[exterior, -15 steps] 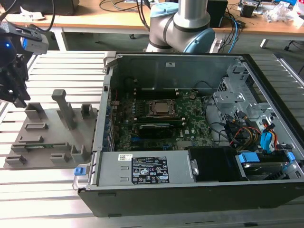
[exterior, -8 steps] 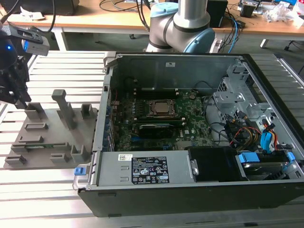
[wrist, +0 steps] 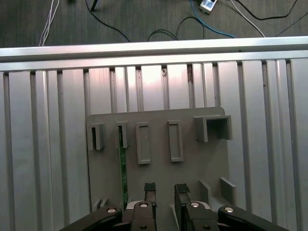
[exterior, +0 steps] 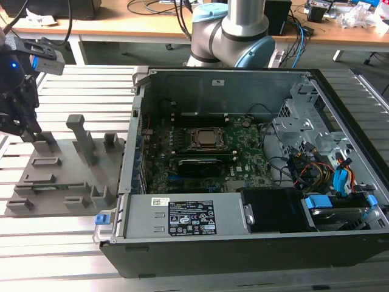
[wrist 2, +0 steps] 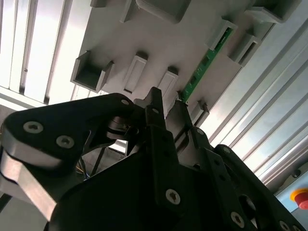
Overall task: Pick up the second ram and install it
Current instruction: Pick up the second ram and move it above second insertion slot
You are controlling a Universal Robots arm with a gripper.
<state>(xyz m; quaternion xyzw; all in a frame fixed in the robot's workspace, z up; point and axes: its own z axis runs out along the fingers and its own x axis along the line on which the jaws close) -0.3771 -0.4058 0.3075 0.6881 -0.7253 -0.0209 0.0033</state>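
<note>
Gripper [wrist: 165, 191] is seen parted, empty, above tray [wrist: 195, 163] | second ram [wrist: 121, 168] is seated on edge just beside its gap | long axis is set across closing direction

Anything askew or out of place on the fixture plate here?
Nothing stands out. The slim green ram stick stands straight on edge in the slots of the flat grey holder plate; the open gripper is empty.

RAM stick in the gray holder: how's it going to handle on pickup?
Probably light and fairly stiff: the ram stick is a thin, narrow green board. It stands on edge in slots of the gray holder, so a sideways push would likely bind. Long and thin, it may tilt if gripped off-centre.
</note>
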